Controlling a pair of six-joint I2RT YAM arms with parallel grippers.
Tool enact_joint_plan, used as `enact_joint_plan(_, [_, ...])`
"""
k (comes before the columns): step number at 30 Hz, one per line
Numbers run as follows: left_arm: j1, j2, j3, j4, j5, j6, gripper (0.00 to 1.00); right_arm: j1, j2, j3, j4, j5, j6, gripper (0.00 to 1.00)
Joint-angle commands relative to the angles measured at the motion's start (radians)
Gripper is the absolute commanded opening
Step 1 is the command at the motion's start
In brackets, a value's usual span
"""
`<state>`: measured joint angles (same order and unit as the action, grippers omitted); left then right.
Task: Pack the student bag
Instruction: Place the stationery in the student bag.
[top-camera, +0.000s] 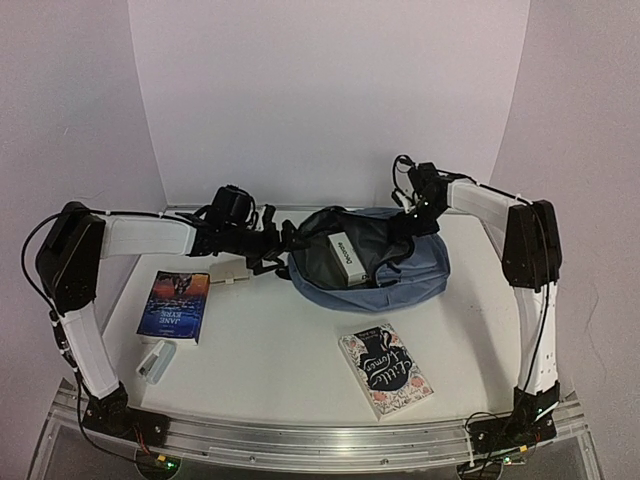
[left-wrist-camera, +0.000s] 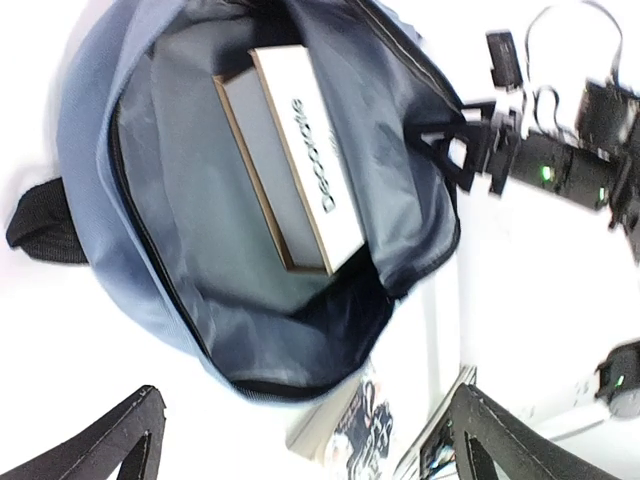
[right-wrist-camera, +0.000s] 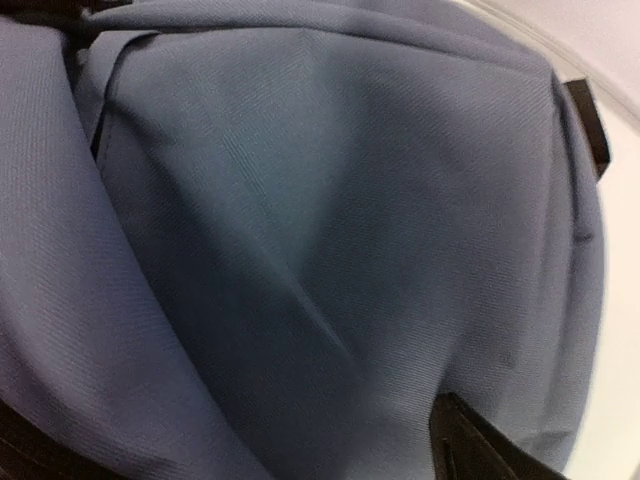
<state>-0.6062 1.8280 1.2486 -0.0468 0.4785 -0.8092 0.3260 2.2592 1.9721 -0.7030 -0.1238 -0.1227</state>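
- The left pincer (top-camera: 283, 245) hangs with its fingers (left-wrist-camera: 105, 440) spread wide and nothing between them.
- The student bag (top-camera: 420, 270) lies on the table (top-camera: 270, 350) just ahead of that pincer's tips. Its mouth gapes towards the pincer, showing the grey lining.
- I can't tell whether the left fingertips touch the bag's rim or stop just short of it.
- A white box (left-wrist-camera: 300, 150) with dark lettering along one side lies tilted inside the bag. It is straight in front of the left pincer and past the near lip of the opening.
- The right pincer (top-camera: 408, 225) is at the opposite side of the bag, so the bag sits between the two pincers.
- From its own camera, slate-blue fabric fills nearly everything ahead of the right pincer, very close. One dark finger (right-wrist-camera: 490, 445) sits far out at the lower corner. The jaws look parted, with no fold pinched between them.
- A dark-covered Jane Eyre book (top-camera: 175, 303) lies flat, behind the left pincer towards the arm bases and off to its outer side.
- A small white object (top-camera: 155, 360) lies further back still, just beyond that book's near edge.
- A pale Little Women book (top-camera: 385, 370) lies flat well behind both pincers, near the front edge of the table and clear of the bag.
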Motion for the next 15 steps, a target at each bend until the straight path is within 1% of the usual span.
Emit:
enact_joint_plan(1, [-0.039,-0.128,-0.092,0.063,0.027,0.085,1.00,-0.003,-0.197,-0.026,-0.017,-0.022,0.014,0.95])
enact_joint_plan(2, [-0.045,-0.146,-0.129,0.097,0.033,0.082,1.00,-0.003,-0.232,-0.041,-0.020,-0.052,0.020,0.97])
enact_joint_plan(4, [-0.059,-0.179,-0.197,0.154,0.046,0.072,1.00,-0.003,-0.311,-0.082,-0.023,-0.129,0.038,0.98])
enact_joint_plan(8, [-0.099,-0.216,-0.272,0.176,0.027,0.063,0.99,-0.003,-0.453,-0.189,-0.040,-0.252,0.084,0.98])
enact_joint_plan(12, [-0.163,-0.223,-0.323,0.197,-0.003,0.032,0.98,-0.003,-0.580,-0.374,-0.050,-0.319,0.092,0.98])
enact_joint_plan(15, [-0.225,-0.196,-0.354,0.252,-0.021,-0.016,0.95,-0.003,-0.658,-0.541,-0.049,-0.368,0.084,0.98])
